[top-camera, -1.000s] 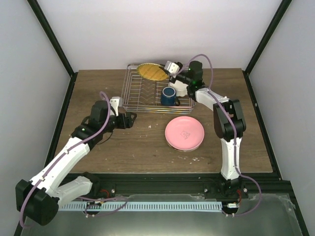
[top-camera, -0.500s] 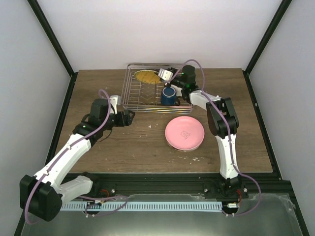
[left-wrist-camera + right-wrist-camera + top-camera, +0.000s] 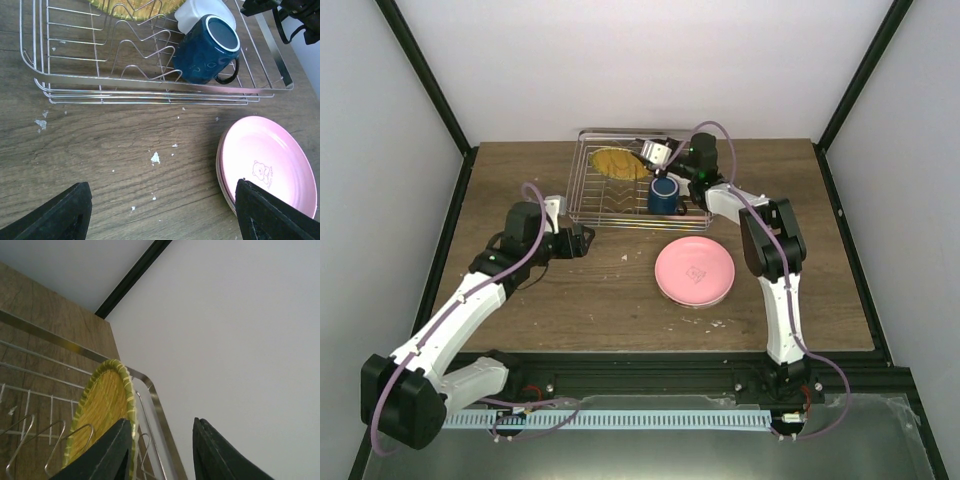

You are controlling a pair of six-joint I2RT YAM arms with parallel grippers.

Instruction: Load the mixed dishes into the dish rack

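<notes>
The silver wire dish rack (image 3: 603,206) stands at the table's back. The yellow-lime ribbed plate (image 3: 619,162) leans on edge among its back prongs, and also shows in the right wrist view (image 3: 100,410). My right gripper (image 3: 654,154) is open just right of it; the plate's rim lies just inside the left finger (image 3: 107,452). The dark blue mug (image 3: 205,50) lies in the rack, with the white bowl (image 3: 197,12) behind it. The pink plate (image 3: 694,271) lies on the table atop another plate's rim. My left gripper (image 3: 160,200) is open and empty over bare wood before the rack.
White crumbs (image 3: 155,158) dot the wood between the rack and the left gripper. Black frame posts (image 3: 430,90) and white walls close in the table's back and sides. The rack's left half (image 3: 75,45) holds only the yellow-lime plate.
The right gripper has carried the yellow-lime plate down and left into the rack's back, where it now leans among the prongs. The left arm shifted slightly.
</notes>
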